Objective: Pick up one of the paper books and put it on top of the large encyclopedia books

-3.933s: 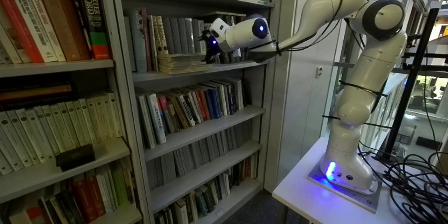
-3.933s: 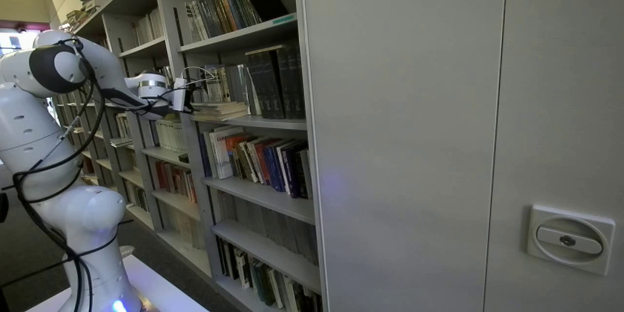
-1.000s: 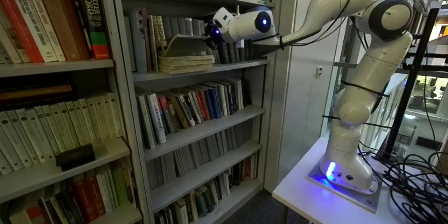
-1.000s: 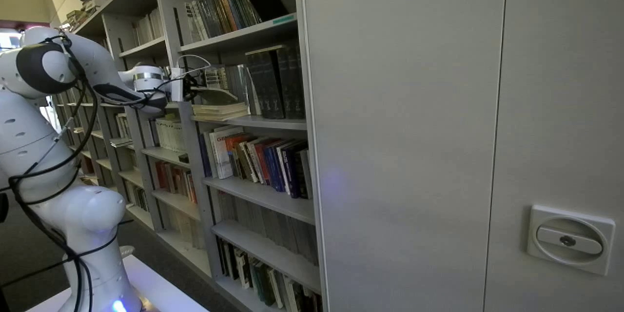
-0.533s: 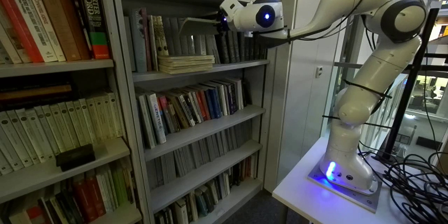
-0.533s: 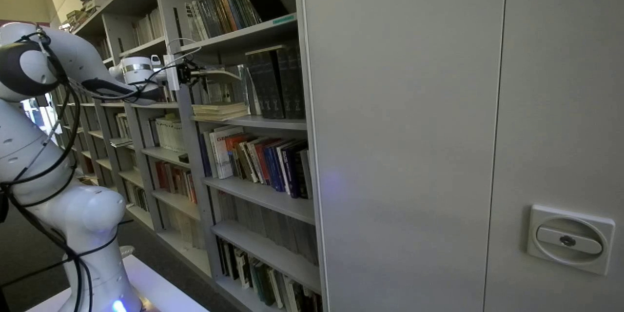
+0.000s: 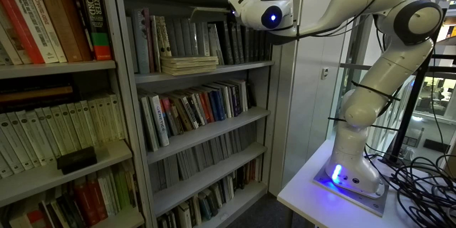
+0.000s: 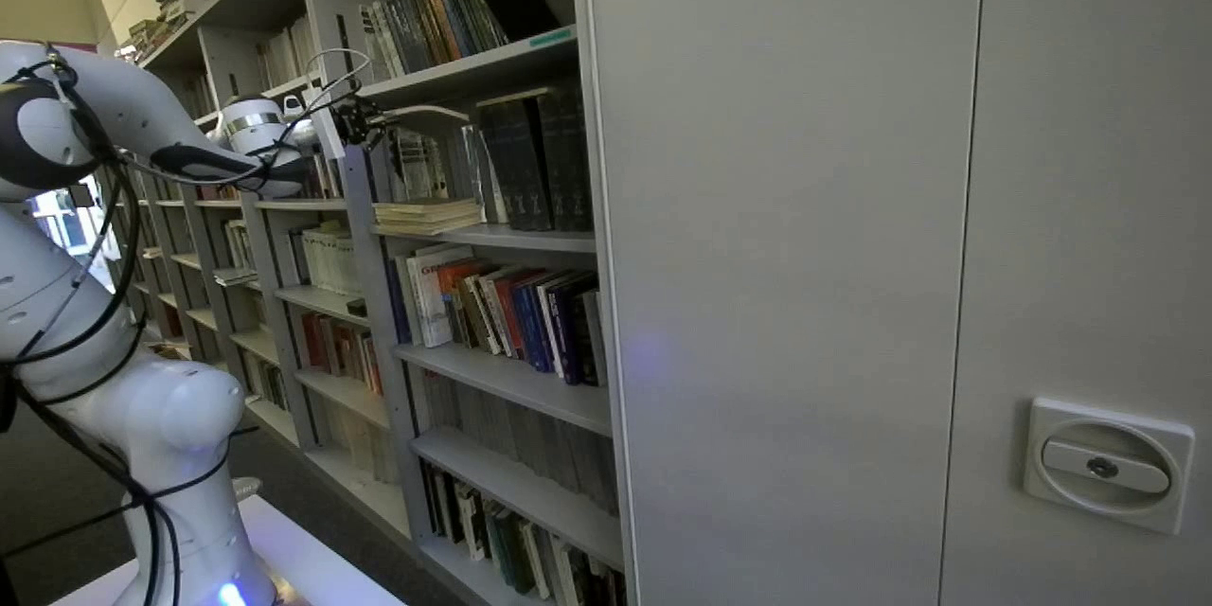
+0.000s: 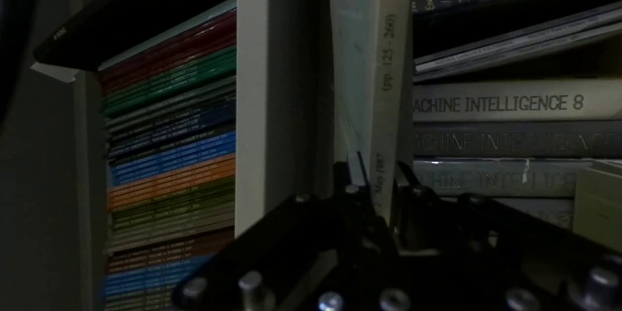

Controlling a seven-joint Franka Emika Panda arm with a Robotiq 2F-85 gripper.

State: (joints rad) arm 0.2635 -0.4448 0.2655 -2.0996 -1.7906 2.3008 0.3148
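My gripper (image 9: 380, 175) is shut on a thin pale paper book (image 9: 388, 53), whose spine stands between the two fingers in the wrist view. In both exterior views this book (image 8: 428, 111) is held out nearly flat, bending slightly, well above the stack of paper books (image 7: 188, 65) on the shelf. The gripper (image 8: 367, 120) has it by the near edge. The large encyclopedia books (image 8: 530, 161) are dark, upright volumes at the right end of the same shelf, beyond the held book's far end in that exterior view. A thin pale-edged thing (image 8: 516, 97) lies along their tops.
The upper shelf board (image 8: 473, 66) runs close above the held book. Grey upright books (image 7: 185, 35) stand behind the stack. Leaning thin volumes (image 9: 515, 41) are beside the encyclopedias. A cabinet door (image 8: 786, 256) borders the shelves.
My gripper, earlier at the stack, has taken hold of its top book. It has raised the book clear of the stack and drawn it up and back towards the arm's base.
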